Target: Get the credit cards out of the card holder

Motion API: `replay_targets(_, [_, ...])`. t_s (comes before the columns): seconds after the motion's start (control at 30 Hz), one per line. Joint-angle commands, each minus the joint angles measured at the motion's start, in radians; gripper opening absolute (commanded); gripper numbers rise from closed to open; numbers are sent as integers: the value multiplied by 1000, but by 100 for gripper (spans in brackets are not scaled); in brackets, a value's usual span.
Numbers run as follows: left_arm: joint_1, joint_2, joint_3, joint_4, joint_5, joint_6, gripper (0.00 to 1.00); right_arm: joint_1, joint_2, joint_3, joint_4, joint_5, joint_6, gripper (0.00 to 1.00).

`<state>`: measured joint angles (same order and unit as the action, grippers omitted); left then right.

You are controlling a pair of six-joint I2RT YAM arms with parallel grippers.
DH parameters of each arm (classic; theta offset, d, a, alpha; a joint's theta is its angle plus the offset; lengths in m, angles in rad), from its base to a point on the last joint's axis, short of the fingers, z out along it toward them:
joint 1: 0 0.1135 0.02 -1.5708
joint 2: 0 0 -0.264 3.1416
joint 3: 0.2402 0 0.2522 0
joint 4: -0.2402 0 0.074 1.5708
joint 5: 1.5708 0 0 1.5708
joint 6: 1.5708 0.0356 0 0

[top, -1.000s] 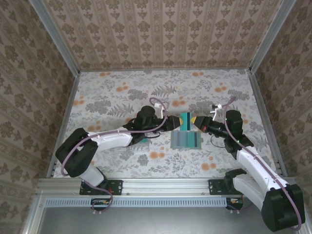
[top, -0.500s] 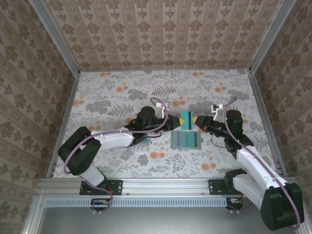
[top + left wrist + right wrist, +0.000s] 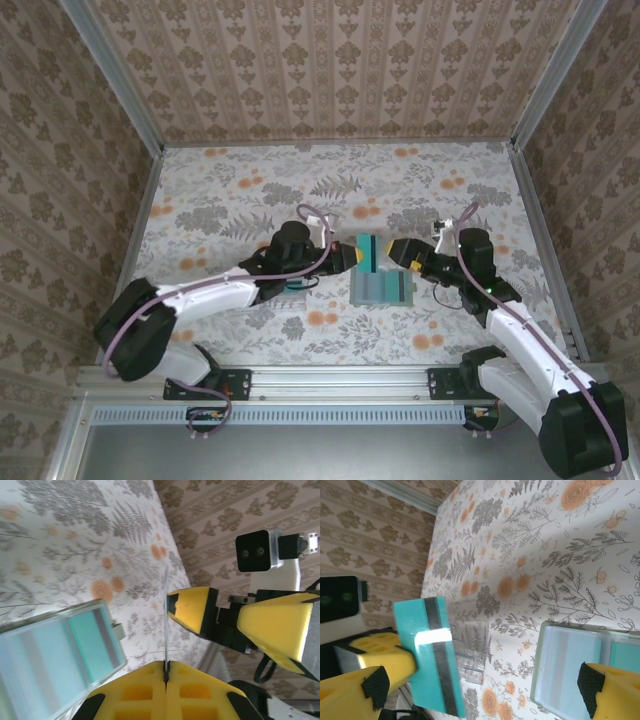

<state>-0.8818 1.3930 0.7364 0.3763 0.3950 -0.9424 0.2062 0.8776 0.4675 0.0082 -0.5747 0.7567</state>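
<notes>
One teal credit card point(image 3: 368, 249), thin, light, stiff and slick by our judgement, rides in the air near the open card holder point(image 3: 382, 290), pinched along one edge by the left gripper point(image 3: 352, 256), the only hold so flat a thing offers. A second ago the right gripper point(image 3: 400, 252) clamped its opposite edge; now those jaws stand wide and clear.
</notes>
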Motion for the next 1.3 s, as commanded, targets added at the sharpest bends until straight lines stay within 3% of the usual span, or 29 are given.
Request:
replay_targets(0.0, [-9,-106,58,-401,-160,206,0,54,-10,52,-86,97,-74,100])
replay_targets(0.17, [-15,-234,142,-806,-363,437,0,112,0,77,-99,162,-98,100])
replay_targets(0.27, [-20,-296,172,-952,-470,556,0,128,-4,80,-94,198,-103,100])
replay_targets(0.5, [-121,-403,148,-980,-672,930,1,151,-38,69,-91,252,-105,100])
replay_targets(0.77, [-163,-439,124,-1085,-670,1421,0,176,-131,10,-67,338,-128,100])
replay_targets(1.0, [-163,-429,112,-1174,-664,1631,0,177,-160,-9,-69,352,-151,100])
replay_targets(1.27, [-100,-330,97,-1146,-580,1674,0,176,-145,-7,-74,356,-157,100])
